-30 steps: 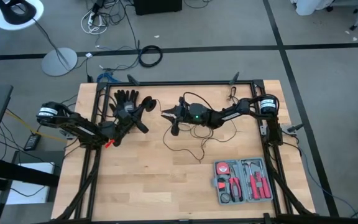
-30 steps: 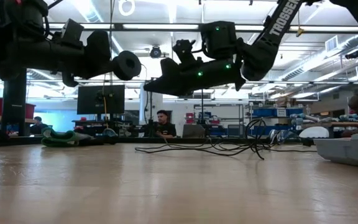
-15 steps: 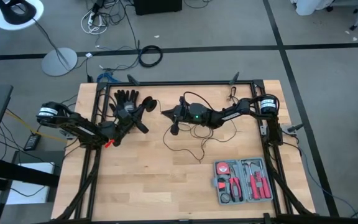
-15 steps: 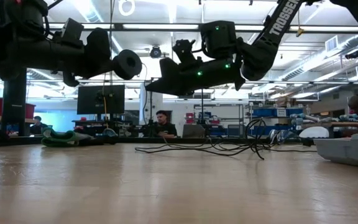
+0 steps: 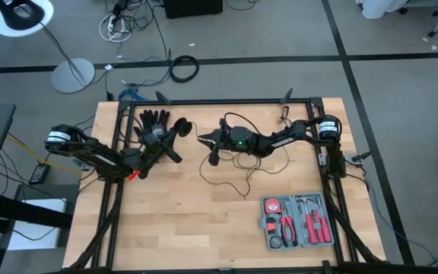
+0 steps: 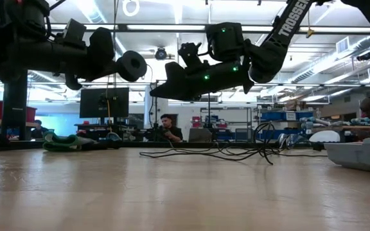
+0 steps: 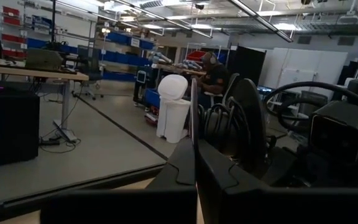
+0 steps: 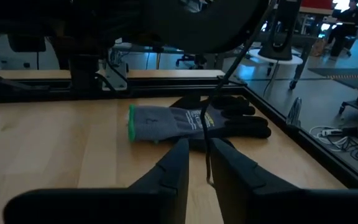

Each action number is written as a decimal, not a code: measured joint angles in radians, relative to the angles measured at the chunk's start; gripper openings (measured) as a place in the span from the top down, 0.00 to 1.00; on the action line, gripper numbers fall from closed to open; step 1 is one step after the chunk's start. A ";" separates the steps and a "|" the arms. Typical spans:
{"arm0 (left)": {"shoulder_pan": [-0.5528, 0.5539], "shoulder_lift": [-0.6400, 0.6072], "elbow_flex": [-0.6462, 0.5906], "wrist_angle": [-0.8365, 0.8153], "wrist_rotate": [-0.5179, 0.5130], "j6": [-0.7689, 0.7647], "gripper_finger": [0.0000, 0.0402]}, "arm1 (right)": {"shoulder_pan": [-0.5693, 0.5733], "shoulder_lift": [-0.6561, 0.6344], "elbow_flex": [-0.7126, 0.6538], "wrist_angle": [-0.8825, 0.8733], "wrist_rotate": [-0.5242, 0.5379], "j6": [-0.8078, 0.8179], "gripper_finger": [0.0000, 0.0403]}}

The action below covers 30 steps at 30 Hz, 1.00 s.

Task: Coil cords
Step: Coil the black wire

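The cord is a thin black wire ending in a round black disc point(image 5: 179, 125). My left gripper point(image 6: 111, 61) is shut and holds that disc point(image 6: 132, 66) up in the air at the far left of the table. The wire point(image 8: 207, 143) drops from the disc and passes between the fingers of my right gripper point(image 8: 205, 168). That gripper stands level just right of the disc, slightly open with a gap on either side of the wire. The rest of the cord point(image 5: 234, 171) lies in loose loops on the wood under the right arm. My left gripper is shut at the cord's disc end, reaching level from the table's left. The disc point(image 7: 247, 124) stands just past the fingertips, lifted clear of the table, with the wire hanging slack from it. The shut fingers hide whether they hold the disc's rim or the wire beside it.
A grey and black glove point(image 5: 154, 119) lies flat on the table by the far left corner, below and behind the disc. An open tool case point(image 5: 299, 221) sits at the near right. Bare wood fills the near left and middle.
My right gripper has stayed in place. Its fingertips have drawn together and then parted a little again around the wire. The left gripper and the disc have kept still.
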 joint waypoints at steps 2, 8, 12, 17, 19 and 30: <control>0.000 0.000 0.010 0.000 0.000 0.005 1.00 | 0.000 0.000 0.000 0.000 0.000 0.000 0.84; 0.000 0.000 0.042 -0.006 0.008 0.052 1.00 | 0.000 0.000 0.000 -0.002 0.000 -0.001 0.97; 0.000 0.000 0.057 -0.009 0.009 0.055 1.00 | -0.002 0.000 0.002 -0.004 0.002 -0.003 0.99; 0.000 0.000 0.097 -0.066 0.043 0.053 1.00 | -0.010 0.000 0.074 -0.159 0.006 0.000 1.00; 0.002 0.000 0.123 -0.122 0.043 0.053 1.00 | -0.010 0.005 0.112 -0.231 -0.003 -0.001 1.00; 0.053 0.001 0.215 -0.470 0.023 0.061 1.00 | 0.035 0.079 0.210 -0.261 -0.092 -0.024 1.00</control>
